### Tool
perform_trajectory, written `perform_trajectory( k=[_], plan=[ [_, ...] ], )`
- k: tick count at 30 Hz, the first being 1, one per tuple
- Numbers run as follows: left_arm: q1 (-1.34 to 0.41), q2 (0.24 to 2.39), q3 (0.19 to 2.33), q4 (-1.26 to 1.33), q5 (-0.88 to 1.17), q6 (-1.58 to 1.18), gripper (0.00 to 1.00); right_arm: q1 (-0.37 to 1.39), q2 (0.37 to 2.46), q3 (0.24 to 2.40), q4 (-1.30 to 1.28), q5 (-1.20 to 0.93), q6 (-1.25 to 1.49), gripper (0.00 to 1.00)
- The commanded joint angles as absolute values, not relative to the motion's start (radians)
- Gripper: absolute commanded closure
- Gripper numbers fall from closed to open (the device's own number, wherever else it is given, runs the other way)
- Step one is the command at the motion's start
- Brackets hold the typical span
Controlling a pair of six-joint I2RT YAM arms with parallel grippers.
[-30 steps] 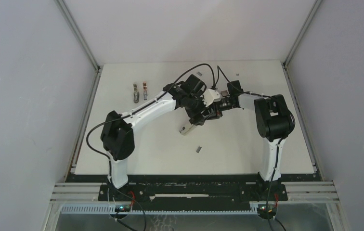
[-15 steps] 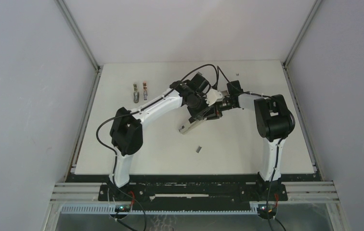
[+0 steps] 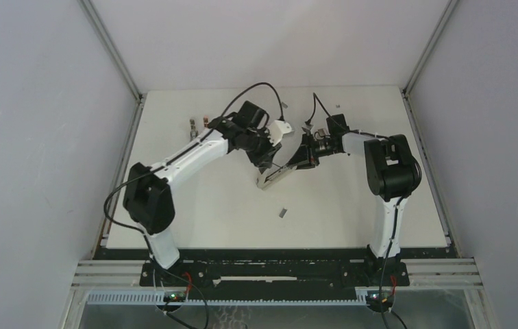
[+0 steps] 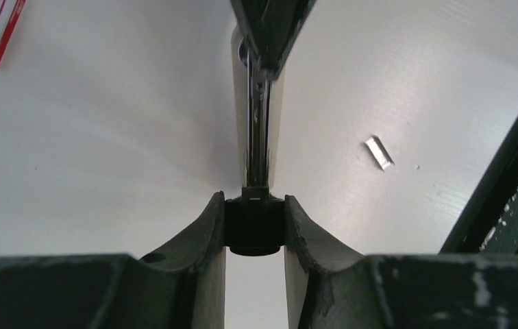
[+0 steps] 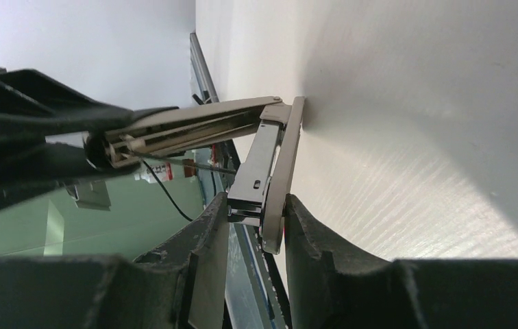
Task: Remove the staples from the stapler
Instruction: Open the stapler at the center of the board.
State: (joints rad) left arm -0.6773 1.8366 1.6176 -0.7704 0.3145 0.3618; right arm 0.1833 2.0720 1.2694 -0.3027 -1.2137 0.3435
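Pull direction is what matters here: the cream-and-chrome hinged stapler (image 4: pixel 257 130) runs lengthwise straight away from the left fingers (image 4: pixel 213 223). These are pinched nearly shut on the small black block (image 4: pixel 255 233) at the near end of its chrome rail. The right fingers (image 5: pixel 299 229) clamp the stapler's opposite end, bracing it over the white table (image 3: pixel 352 205). One short grey metal strip of staples (image 4: pixel 379 152) lies loose on the table, off to one side. Any staples inside the rail are hidden.

Probable staples (image 3: pixel 282 212) before stapler (image 3: pixel 273 177)
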Motion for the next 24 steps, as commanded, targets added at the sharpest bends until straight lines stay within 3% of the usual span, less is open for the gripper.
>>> perform_trajectory(
  k=[1,14,20,24],
  plan=[
    [-0.560,1.655,1.458,-0.783,0.345,0.422,0.99,0.146,2.037,1.272,-0.286,-1.203,0.312,0.74],
    [-0.447,1.404,1.031,-0.702,0.380,0.497,0.96,0.122,2.047,1.271,-0.275,-1.218,0.304,0.75],
    [-0.445,1.397,0.909,-0.637,0.309,0.495,0.85,0.109,2.040,1.272,-0.275,-1.222,0.301,0.75],
    [-0.446,1.416,0.884,-0.600,0.279,0.473,0.72,0.112,2.040,1.272,-0.267,-1.235,0.302,0.75]
  ],
)
